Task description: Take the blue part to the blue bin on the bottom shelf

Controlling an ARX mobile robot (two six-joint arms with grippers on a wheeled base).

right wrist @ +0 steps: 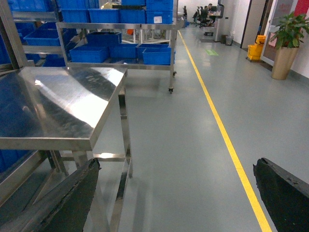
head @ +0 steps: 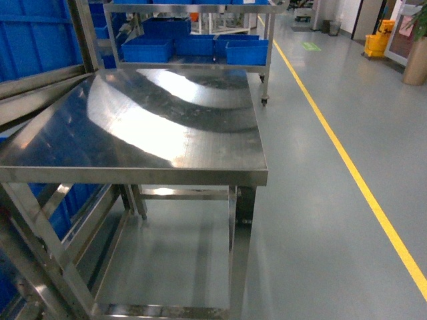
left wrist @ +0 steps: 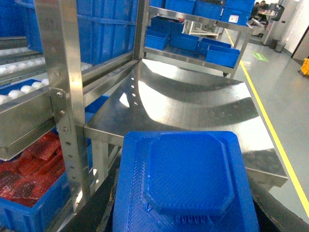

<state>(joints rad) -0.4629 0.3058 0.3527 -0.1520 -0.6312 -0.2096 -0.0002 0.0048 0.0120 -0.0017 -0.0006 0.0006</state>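
Evidently the blue part (left wrist: 188, 186) is already in the left arm's keeping: it fills the bottom of the left wrist view, a flat moulded piece with a raised octagonal panel, carried just short of the steel table (left wrist: 193, 104). The left gripper's jaws are closed on the part — it rides with the wrist. The right gripper (right wrist: 176, 193) hangs spread apart over the grey floor (right wrist: 193, 135), holding nothing.

The step in hand looks like transport toward a blue bin, and the racking (left wrist: 63, 96) at the left is the likely goal. A bin of red parts (left wrist: 29, 183) sits low there; that seems the wrong target. Keep the part level, clear the upright post before swinging in, and lower it flat — not edge-first.
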